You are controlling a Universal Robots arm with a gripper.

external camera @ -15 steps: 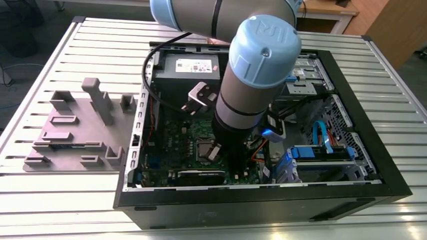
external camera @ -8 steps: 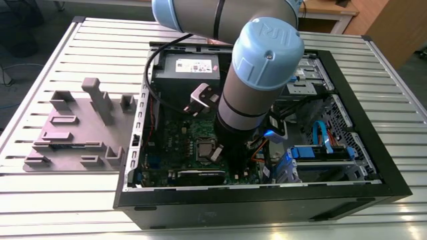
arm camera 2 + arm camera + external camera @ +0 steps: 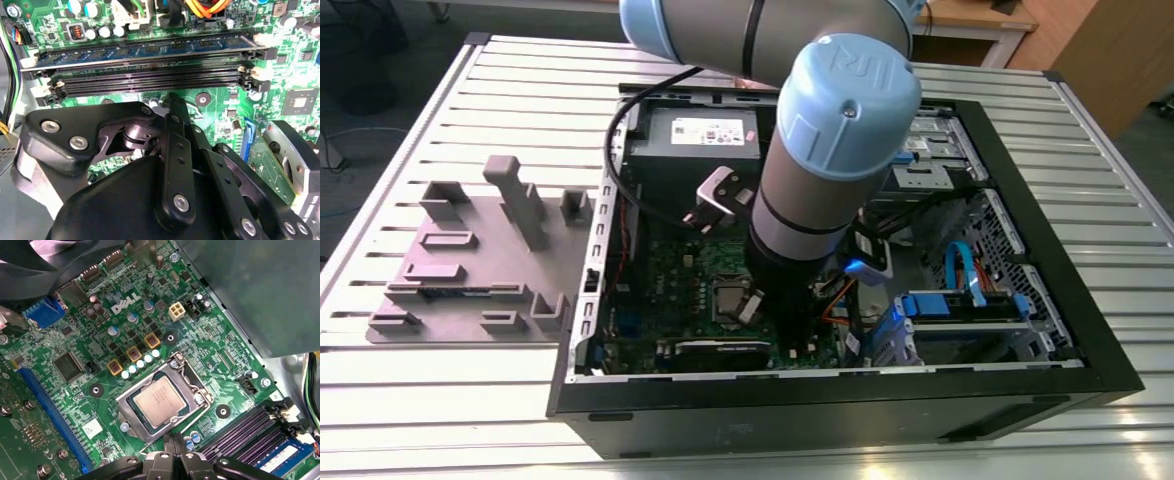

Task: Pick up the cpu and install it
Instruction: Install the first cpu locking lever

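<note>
In the first wrist view the cpu (image 3: 159, 401), a pale silver square with a thin greenish rim, lies flat inside the dark socket with its metal frame (image 3: 200, 399) on the green motherboard (image 3: 100, 405). My gripper (image 3: 172, 444) hovers just beside the socket's near edge, fingers pressed together with nothing between them. The second wrist view shows the black linkage of the gripper (image 3: 172, 100) over the board, near the memory slots (image 3: 150, 82). In the exterior view the arm (image 3: 821, 180) reaches down into the open computer case (image 3: 1014, 250).
A large grey box with a white label (image 3: 698, 130) sits at the far end of the case. Blue drive brackets (image 3: 961, 305) and cables crowd the exterior view's right. A grey fixture tray (image 3: 480, 250) stands on the slatted table on the exterior view's left.
</note>
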